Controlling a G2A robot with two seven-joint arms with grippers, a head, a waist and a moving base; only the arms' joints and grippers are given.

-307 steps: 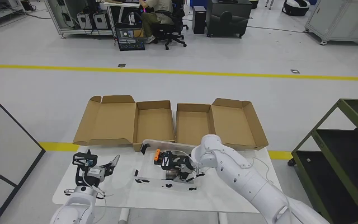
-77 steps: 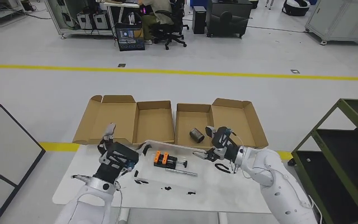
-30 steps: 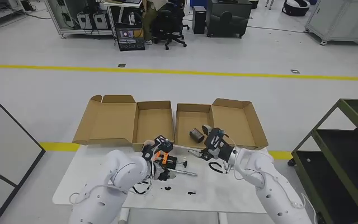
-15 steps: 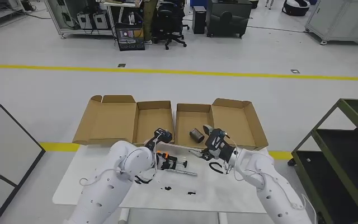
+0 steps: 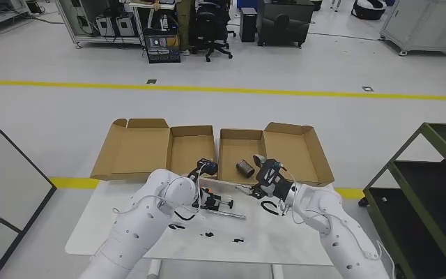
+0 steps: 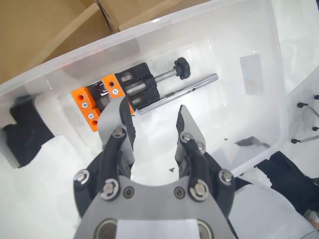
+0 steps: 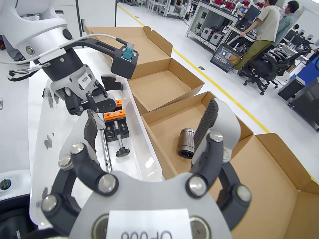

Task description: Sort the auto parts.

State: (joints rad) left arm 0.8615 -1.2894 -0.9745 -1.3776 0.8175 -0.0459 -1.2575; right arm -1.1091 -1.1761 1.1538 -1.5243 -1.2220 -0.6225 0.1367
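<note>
A black vise with orange jaws (image 6: 124,88) lies in the clear plastic bin (image 6: 271,50) beside a thin metal rod (image 6: 179,91). My left gripper (image 6: 153,109) hangs open just above them, one fingertip close over the vise's black body. From above, the left gripper (image 5: 201,196) is over the vise (image 5: 214,203) and the rod (image 5: 227,214). My right gripper (image 7: 149,123) is open and holds nothing, level with the bin's far end (image 7: 147,148). A metal cylinder (image 7: 185,143) lies in the right cardboard box (image 5: 240,143).
Two open cardboard boxes stand behind the bin; the left box (image 5: 191,155) holds nothing. A black part (image 6: 22,130) sits at one end of the bin. Small black bits (image 5: 237,240) are scattered along the bin's near side. A green rack (image 5: 411,181) stands at the right.
The left arm has swung in over the bin and lowered its open gripper toward the vise. The right arm has hardly moved in the last second; the cylinder lies still in the box.
</note>
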